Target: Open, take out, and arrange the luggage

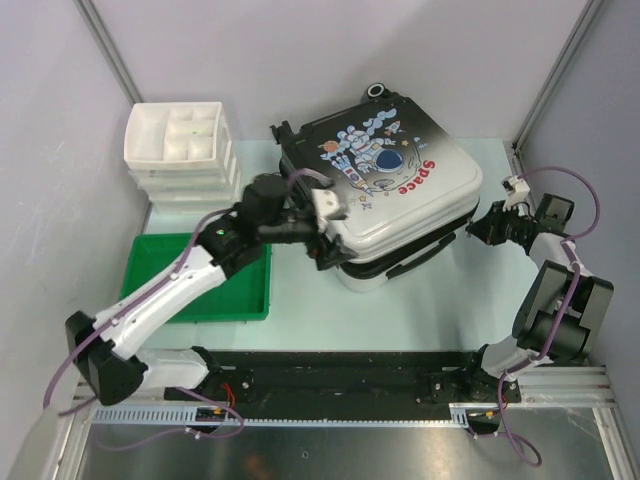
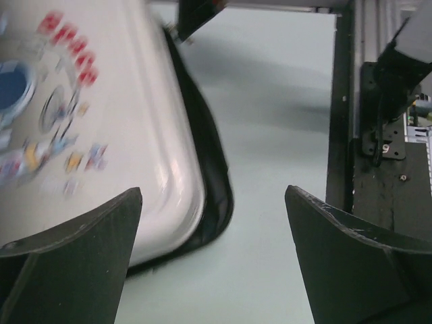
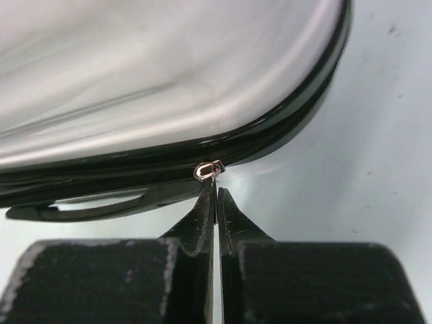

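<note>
Zip pull (image 3: 208, 170) dead ahead, touching my right gripper (image 3: 216, 194) tips, jaws pinched shut on its tab; luggage (image 3: 169, 74) seam runs crosswise, so I'd drag sideways.

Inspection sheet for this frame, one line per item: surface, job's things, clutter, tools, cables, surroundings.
Surface: pale green table, no spills seen.
Job's things: luggage lying flat, shells together, astronaut side up.
Clutter: white drawer box at back left; green tray at front left.
Tools: left tool open, beside a corner of the luggage, holding nothing; right tool shut on the zip pull at the luggage's seam.
Cables: purple cables run along both arms, no snag visible.
Surroundings: grey walls; black base rail at the near edge.
</note>
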`<state>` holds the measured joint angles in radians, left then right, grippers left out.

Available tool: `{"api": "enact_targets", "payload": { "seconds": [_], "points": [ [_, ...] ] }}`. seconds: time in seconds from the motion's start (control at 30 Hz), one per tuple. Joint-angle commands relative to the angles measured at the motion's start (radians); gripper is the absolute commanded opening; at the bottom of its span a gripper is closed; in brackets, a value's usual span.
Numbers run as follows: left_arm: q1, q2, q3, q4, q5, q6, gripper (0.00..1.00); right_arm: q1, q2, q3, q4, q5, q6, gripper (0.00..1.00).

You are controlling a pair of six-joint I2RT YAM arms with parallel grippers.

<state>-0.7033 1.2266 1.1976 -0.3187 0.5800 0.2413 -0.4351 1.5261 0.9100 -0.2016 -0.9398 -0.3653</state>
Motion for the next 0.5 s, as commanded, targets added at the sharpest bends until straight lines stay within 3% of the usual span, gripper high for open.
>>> {"api": "enact_targets", "payload": {
  "seconds": [0.0, 0.23, 0.47],
  "points": [
    [-0.212, 0.141, 0.144, -0.014, -0.207, 0.199, 0.92, -0.005, -0.034, 0.012, 0.192, 0.15, 0.072, 0.0],
    [-0.452, 0.485, 0.432, 0.009, -0.298, 0.161, 0.87, 0.052, -0.011, 0.012, 0.229, 0.147, 0.161, 0.0],
    [-0.47, 0.721, 0.577, 0.05, -0.351, 0.193, 0.83, 0.045, -0.015, 0.012, 0.255, 0.13, 0.167, 0.0]
  ]
}}
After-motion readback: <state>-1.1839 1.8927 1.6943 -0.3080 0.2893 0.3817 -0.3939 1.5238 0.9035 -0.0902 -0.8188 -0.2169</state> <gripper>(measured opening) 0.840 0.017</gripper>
